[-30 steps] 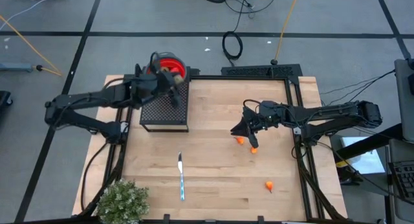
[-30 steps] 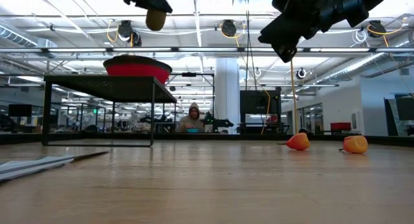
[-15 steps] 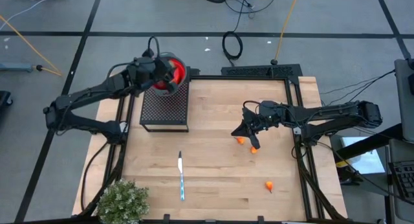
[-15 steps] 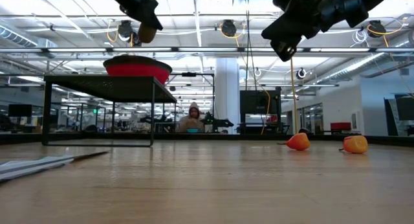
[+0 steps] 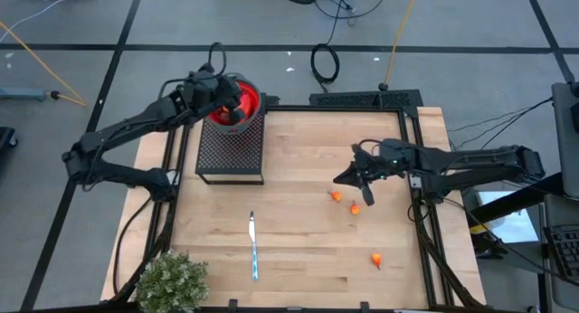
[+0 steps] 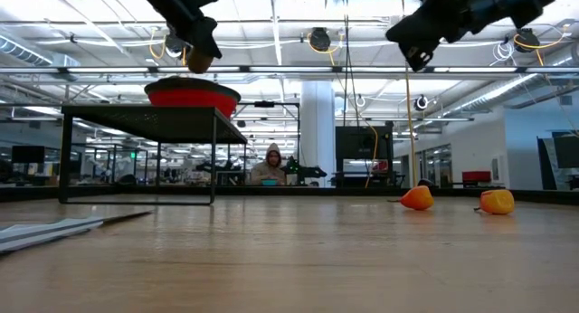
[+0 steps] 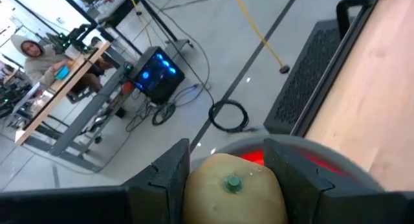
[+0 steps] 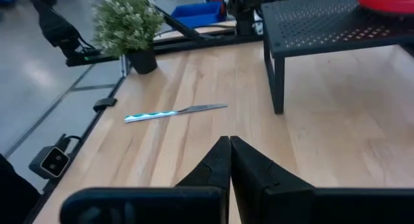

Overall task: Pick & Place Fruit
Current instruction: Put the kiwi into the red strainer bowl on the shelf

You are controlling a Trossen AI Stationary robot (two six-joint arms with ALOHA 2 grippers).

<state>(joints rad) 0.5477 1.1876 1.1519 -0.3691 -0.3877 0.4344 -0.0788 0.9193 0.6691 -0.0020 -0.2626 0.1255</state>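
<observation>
My left gripper (image 5: 223, 106) is shut on a brown-green kiwi-like fruit (image 7: 233, 193) above the red bowl (image 5: 242, 98), which sits on the far end of the black mesh stand (image 5: 231, 150). In the low view the fruit (image 6: 199, 58) hangs just over the bowl's rim (image 6: 192, 96). My right gripper (image 5: 346, 178) is shut and hovers right of the table's centre, above three tiny orange bits (image 5: 336, 196) (image 5: 355, 208) (image 5: 375, 258) that lie on the wood. More fruit shows in the red bowl. My left gripper pinches the kiwi-like fruit between its two fingers (image 7: 169, 174), one on each side of the oval (image 7: 200, 185). The fingers come at it mostly from the side, pointing slightly down. The fruit is lifted clear, hanging over the red bowl (image 7: 317, 160).
A silver-and-teal knife (image 5: 254, 248) lies near the table's near edge, and a bushy green plant (image 5: 170, 281) stands at the near left corner. Two orange bits (image 6: 417, 197) (image 6: 497, 201) show in the low view. A person (image 6: 271, 164) sits in the room beyond.
My left gripper has carried the fruit from over the mesh stand toward the far left edge and down, and now stands over the red bowl. My right gripper, now shut, has moved toward the table's right edge and slightly up, away from the orange bits.
</observation>
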